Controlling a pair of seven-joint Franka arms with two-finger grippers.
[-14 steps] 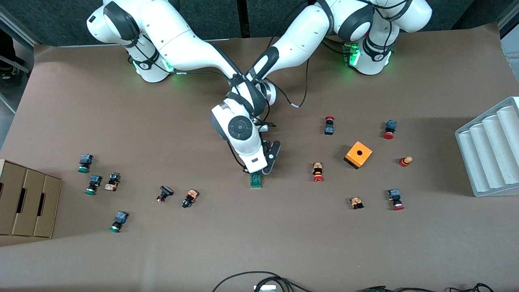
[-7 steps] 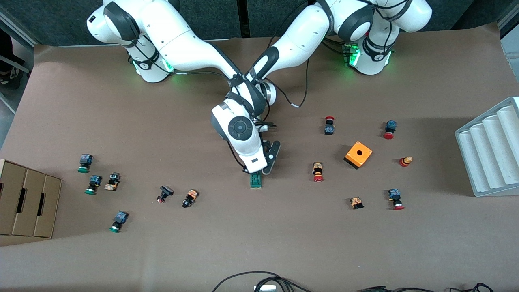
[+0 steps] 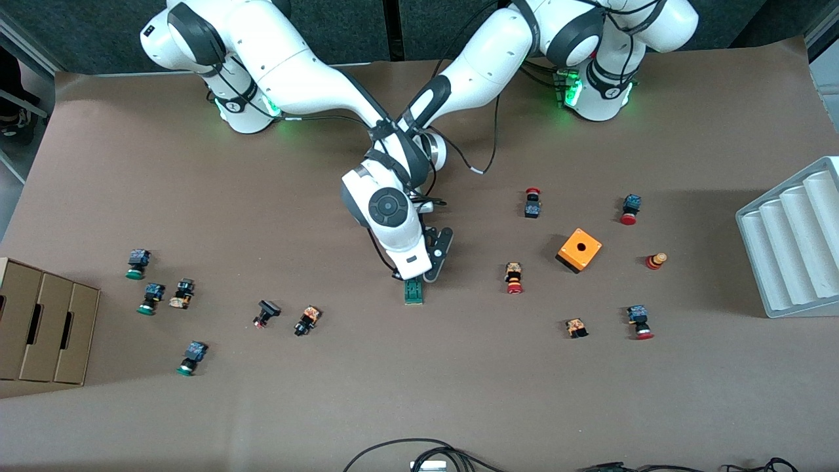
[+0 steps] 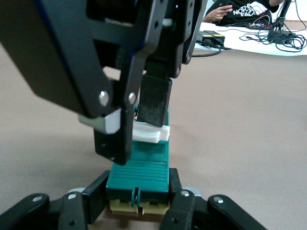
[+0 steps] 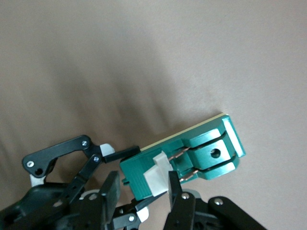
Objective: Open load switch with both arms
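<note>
Both grippers (image 4: 139, 203) (image 5: 144, 191) apparently clamped on the load switch (image 3: 413, 291).

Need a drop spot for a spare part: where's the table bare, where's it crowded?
Bare: brown table between load switch and the front camera, and between cardboard boxes and the right arm's base. Crowded: push-buttons around the orange cube; both pincers at the switch.
</note>
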